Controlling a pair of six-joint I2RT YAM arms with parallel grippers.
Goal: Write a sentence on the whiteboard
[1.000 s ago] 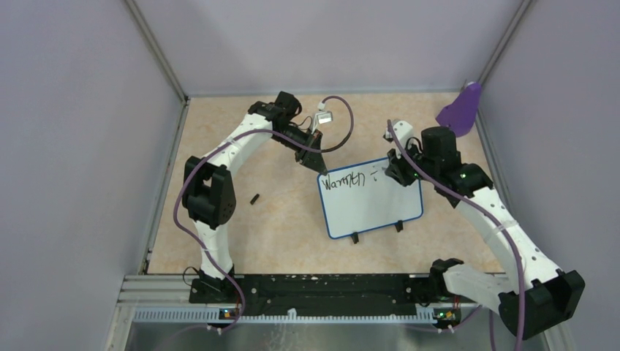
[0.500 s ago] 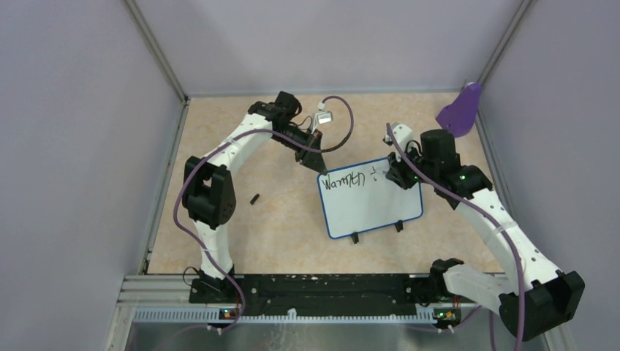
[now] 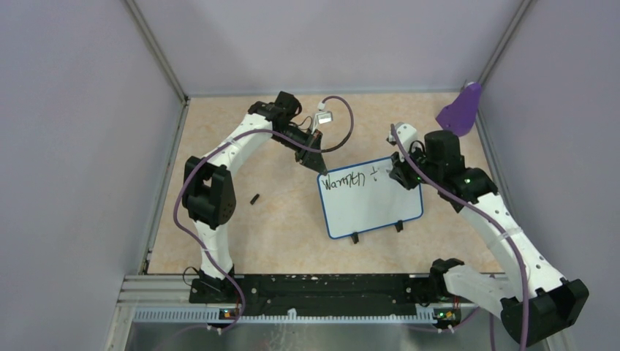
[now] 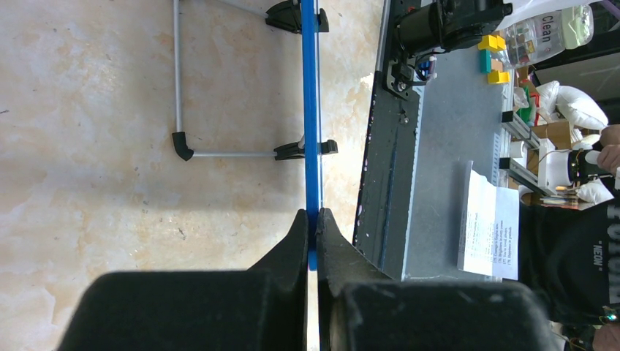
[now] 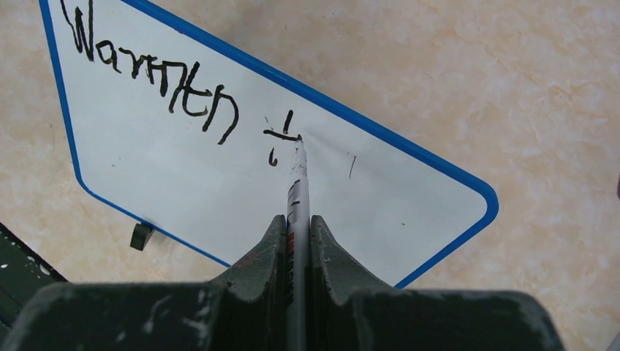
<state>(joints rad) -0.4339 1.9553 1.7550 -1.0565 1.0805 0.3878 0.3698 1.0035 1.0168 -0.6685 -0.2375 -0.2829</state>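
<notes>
Beige marbled counter (image 3: pixel 270 227): left hand (image 4: pixel 312 218) clamps edge of blue-rimmed white whiteboard (image 3: pixel 376 210); right hand (image 5: pixel 297 223) grips slim white marker (image 5: pixel 297 179), fresh stroke (image 5: pixel 281 135) added after "Warmth"; sentence (image 5: pixel 175 91) unfinished.

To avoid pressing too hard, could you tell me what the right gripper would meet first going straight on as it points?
The whiteboard, most likely: the marker clamped in the right gripper has its tip at the white surface, beside the strokes after the first word.

The blue-rimmed whiteboard (image 3: pixel 373 208), black feet nearside, carries the sentence (image 3: pixel 343 180), so far "Warmth" plus small strokes.
</notes>
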